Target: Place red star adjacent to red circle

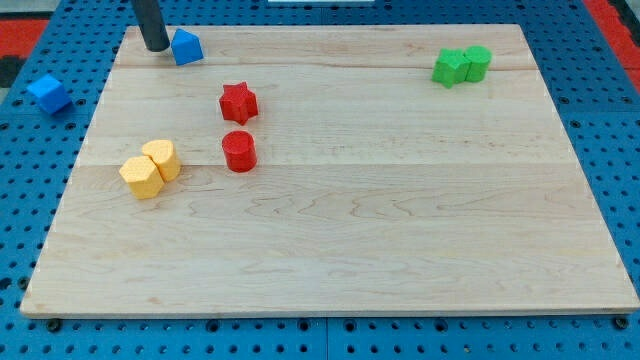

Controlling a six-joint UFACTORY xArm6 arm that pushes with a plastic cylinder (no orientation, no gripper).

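Observation:
The red star lies on the wooden board in the upper left part. The red circle stands just below it, with a small gap between them. My tip is at the board's top left corner, just left of a blue block. The tip is well up and left of the red star and touches neither red block.
Two yellow blocks sit together at the view's left, below and left of the red circle. Two green blocks sit together at the top right. Another blue block lies off the board on the blue pegboard at the left.

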